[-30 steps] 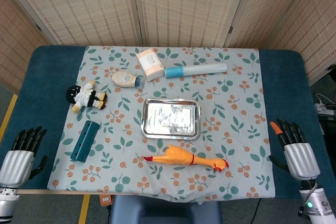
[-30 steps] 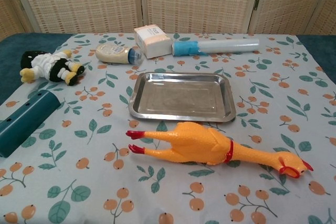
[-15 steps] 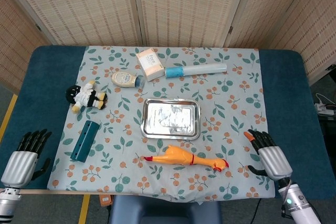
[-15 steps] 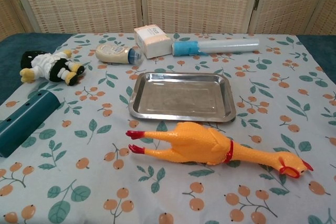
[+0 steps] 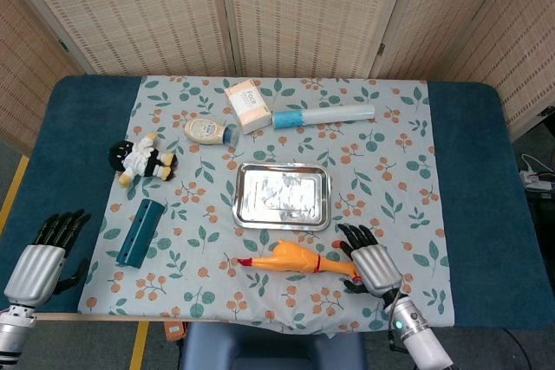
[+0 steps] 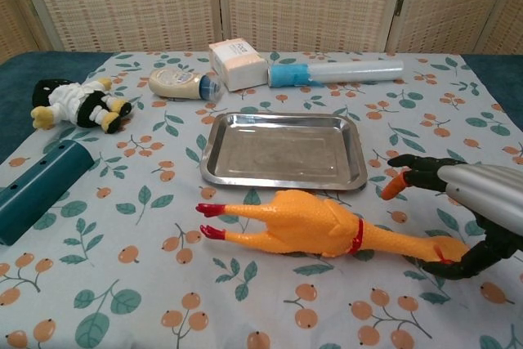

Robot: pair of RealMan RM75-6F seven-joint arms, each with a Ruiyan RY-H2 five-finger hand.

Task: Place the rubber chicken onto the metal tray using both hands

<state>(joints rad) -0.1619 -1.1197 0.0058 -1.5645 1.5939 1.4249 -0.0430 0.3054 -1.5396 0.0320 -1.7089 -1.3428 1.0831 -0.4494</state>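
Note:
The orange rubber chicken lies on the floral cloth just in front of the metal tray, red feet to the left, head to the right. My right hand is over its head end with the fingers spread. In the chest view the right hand arches over the chicken, fingers above the neck and thumb below the head, which it mostly hides; no firm grip shows. The tray holds nothing. My left hand hovers at the table's near left edge, fingers apart, holding nothing.
A teal cylinder lies left of the chicken. A small doll, a squeeze bottle, a box and a clear tube with a blue band lie beyond the tray.
My right hand has swept left from the table's right edge to the chicken's head and now shows in the chest view. The left hand has barely shifted. The chicken has not moved.

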